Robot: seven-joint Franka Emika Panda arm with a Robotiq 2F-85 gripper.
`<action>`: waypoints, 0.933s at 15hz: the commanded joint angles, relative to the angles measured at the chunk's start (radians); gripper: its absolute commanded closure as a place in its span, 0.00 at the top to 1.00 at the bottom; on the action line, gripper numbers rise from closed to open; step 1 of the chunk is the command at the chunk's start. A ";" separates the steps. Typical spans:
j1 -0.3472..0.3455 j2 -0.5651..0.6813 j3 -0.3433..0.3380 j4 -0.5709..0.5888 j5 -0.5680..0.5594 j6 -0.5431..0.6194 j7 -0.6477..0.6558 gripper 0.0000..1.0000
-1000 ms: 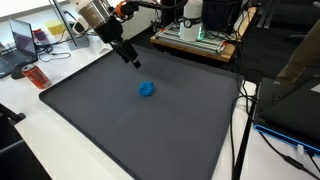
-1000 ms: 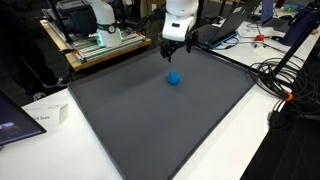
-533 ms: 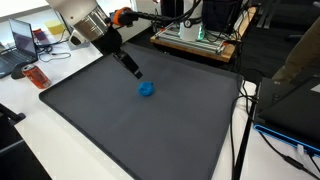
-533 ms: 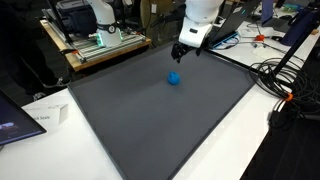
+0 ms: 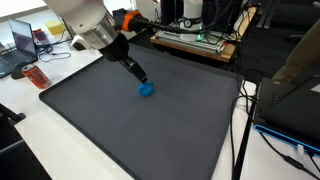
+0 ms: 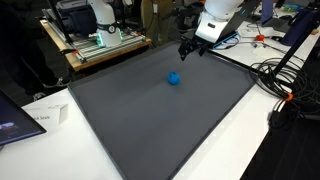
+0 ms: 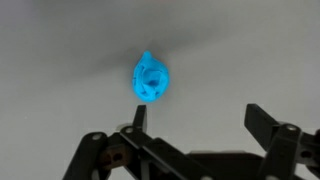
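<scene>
My claw (image 5: 141,77) hangs wide open, empty, near blue lump (image 5: 147,89) on dark mat (image 5: 120,130). Wrist view: lump ahead, off-centre, lined with one finger (image 7: 140,118), not gap. Roundish, no long axis.

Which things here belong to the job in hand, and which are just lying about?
In hand: small blue lump, open jaws close by it, dark mat under it.
Lying about: laptop, orange item, cables, white box.
</scene>
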 commanded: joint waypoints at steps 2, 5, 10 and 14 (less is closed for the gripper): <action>0.066 0.040 -0.024 0.070 -0.081 -0.036 0.049 1.00; 0.100 0.058 -0.027 0.094 -0.145 -0.033 0.039 1.00; 0.140 0.102 -0.032 0.157 -0.240 -0.082 0.014 1.00; 0.171 0.137 -0.036 0.210 -0.307 -0.135 0.012 1.00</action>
